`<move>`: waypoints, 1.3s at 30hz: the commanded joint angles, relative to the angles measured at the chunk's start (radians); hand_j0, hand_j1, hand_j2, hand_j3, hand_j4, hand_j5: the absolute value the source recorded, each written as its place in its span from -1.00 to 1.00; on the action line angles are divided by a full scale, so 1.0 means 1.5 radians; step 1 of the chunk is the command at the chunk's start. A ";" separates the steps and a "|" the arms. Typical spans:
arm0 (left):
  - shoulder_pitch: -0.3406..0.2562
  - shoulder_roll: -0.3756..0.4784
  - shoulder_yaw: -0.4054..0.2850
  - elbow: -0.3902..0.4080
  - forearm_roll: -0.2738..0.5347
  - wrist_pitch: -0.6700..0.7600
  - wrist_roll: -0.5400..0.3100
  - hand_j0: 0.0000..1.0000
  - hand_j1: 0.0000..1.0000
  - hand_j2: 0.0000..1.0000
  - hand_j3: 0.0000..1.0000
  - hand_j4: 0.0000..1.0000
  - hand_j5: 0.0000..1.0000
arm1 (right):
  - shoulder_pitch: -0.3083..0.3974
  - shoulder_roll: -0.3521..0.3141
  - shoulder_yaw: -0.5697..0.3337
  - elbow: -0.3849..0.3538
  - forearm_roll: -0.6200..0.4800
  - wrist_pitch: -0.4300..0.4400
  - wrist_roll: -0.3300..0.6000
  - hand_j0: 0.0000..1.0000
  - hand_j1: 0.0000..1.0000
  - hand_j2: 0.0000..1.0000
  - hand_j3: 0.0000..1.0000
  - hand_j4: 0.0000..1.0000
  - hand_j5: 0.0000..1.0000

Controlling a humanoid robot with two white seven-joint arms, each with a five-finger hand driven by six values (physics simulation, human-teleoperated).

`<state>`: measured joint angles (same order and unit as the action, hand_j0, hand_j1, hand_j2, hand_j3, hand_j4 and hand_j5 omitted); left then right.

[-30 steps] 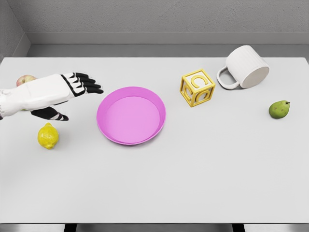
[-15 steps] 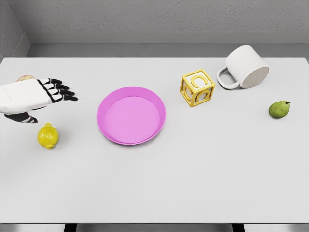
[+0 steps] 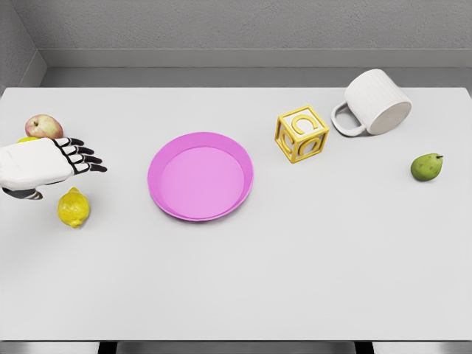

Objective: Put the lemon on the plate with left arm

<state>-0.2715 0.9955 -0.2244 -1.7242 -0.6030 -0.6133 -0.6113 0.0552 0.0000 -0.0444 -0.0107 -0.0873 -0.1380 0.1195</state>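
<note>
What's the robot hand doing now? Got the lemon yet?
Left hand open, empty, above lemon. Lemon on table, not on plate. Path to plate clear.

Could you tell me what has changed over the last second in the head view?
The left hand drew back toward the table's left edge, away from the pink plate, and now hovers just above the lemon with its fingers spread, holding nothing. Its retreat uncovered the apple. The lemon, plate, yellow letter block, tipped white mug and green pear stayed put.
</note>
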 commanded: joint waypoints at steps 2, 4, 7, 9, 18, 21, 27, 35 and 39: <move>0.003 -0.013 -0.005 0.001 -0.001 0.002 0.000 1.00 1.00 1.00 1.00 1.00 1.00 | 0.001 0.000 0.000 0.000 0.000 0.000 0.000 1.00 1.00 1.00 1.00 1.00 1.00; 0.004 -0.013 -0.018 0.001 -0.004 0.002 0.000 1.00 1.00 1.00 1.00 1.00 1.00 | 0.001 0.000 0.000 0.000 0.000 0.000 0.000 1.00 1.00 1.00 1.00 1.00 1.00; 0.008 -0.014 -0.027 0.001 -0.015 0.002 0.000 1.00 1.00 1.00 1.00 1.00 1.00 | 0.001 0.000 0.000 0.000 0.000 0.000 0.000 1.00 1.00 1.00 1.00 1.00 1.00; 0.008 -0.014 -0.028 0.001 -0.030 0.002 0.000 1.00 1.00 1.00 1.00 1.00 1.00 | 0.001 0.000 0.000 0.000 0.000 0.000 0.000 1.00 1.00 1.00 1.00 1.00 1.00; 0.022 -0.012 -0.028 0.008 -0.060 0.002 0.000 1.00 1.00 1.00 1.00 1.00 1.00 | 0.001 0.000 0.000 0.000 0.000 0.000 0.000 1.00 1.00 1.00 1.00 1.00 1.00; 0.022 -0.008 -0.027 0.008 -0.060 0.002 0.000 1.00 1.00 1.00 1.00 1.00 1.00 | 0.001 0.000 0.000 0.000 0.000 0.000 0.000 1.00 1.00 1.00 1.00 1.00 1.00; 0.028 -0.009 -0.027 0.011 -0.089 0.002 0.000 1.00 1.00 1.00 1.00 1.00 1.00 | 0.000 0.000 0.000 0.000 0.000 0.000 0.000 1.00 1.00 1.00 1.00 1.00 1.00; 0.028 -0.014 -0.028 0.021 -0.103 0.002 0.000 1.00 1.00 1.00 1.00 1.00 1.00 | 0.001 0.000 0.000 0.000 0.000 0.000 0.000 1.00 1.00 1.00 1.00 1.00 1.00; 0.028 -0.015 -0.027 0.021 -0.103 0.002 0.000 1.00 1.00 1.00 1.00 1.00 1.00 | 0.001 0.000 0.000 0.000 0.000 0.000 0.000 1.00 1.00 1.00 1.00 1.00 1.00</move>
<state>-0.2301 0.9728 -0.2665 -1.6942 -0.7580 -0.6129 -0.6113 0.0568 0.0000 -0.0444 -0.0107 -0.0873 -0.1380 0.1195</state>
